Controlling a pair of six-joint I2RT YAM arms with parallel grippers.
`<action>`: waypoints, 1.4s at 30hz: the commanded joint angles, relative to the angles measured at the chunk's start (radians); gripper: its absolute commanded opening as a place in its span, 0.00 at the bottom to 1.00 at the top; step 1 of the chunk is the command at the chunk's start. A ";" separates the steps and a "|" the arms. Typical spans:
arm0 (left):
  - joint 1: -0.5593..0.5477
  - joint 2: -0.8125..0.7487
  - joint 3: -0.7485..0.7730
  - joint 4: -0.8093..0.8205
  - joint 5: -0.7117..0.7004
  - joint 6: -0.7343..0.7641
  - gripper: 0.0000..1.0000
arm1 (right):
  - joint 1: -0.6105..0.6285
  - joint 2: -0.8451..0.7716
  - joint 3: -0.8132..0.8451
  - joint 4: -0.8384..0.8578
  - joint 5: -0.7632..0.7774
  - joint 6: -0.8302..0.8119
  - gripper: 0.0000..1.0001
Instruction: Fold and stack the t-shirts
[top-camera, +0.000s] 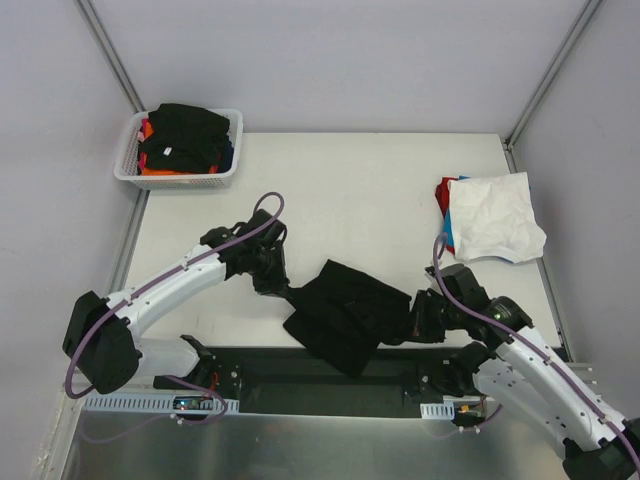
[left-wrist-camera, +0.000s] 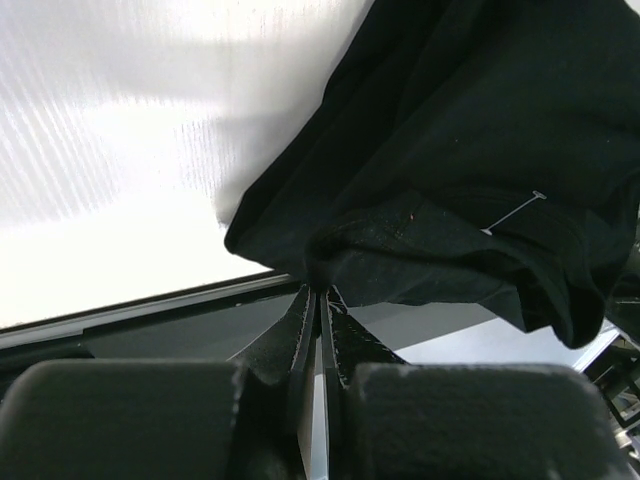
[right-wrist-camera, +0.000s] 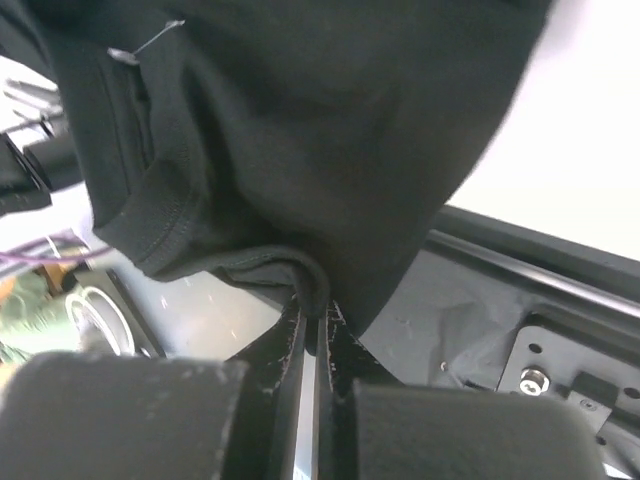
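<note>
- Top external view: a crumpled black cloth t-shirt (top-camera: 345, 315) sits bunched at the near edge of the white table (top-camera: 370, 190), between the two arms and partly over the dark front rail (top-camera: 300, 365).
- The left gripper (top-camera: 283, 288) meets the shirt's left edge. In the left wrist view its fingers (left-wrist-camera: 300, 325) are pressed together on a fold of black hem.
- The right gripper (top-camera: 418, 322) meets the shirt's right edge, pinching a stitched fold.
- At the table's right side, a rumpled white t-shirt (top-camera: 495, 215) lies on a red t-shirt (top-camera: 443, 192) and a blue t-shirt (top-camera: 449, 240).
- At the far left corner, a white mesh plastic basket (top-camera: 175, 181) holds black cloth (top-camera: 185, 135) over orange cloth (top-camera: 160, 171).
</note>
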 joint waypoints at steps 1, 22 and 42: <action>-0.013 -0.054 -0.037 -0.020 -0.011 -0.021 0.00 | 0.100 0.045 0.064 0.032 0.029 0.046 0.01; -0.019 -0.119 -0.100 -0.040 -0.033 -0.021 0.82 | 0.434 0.237 0.127 0.083 0.187 0.129 0.72; -0.120 0.315 0.262 0.077 -0.015 0.044 0.00 | 0.283 0.524 0.219 0.189 0.190 0.005 0.01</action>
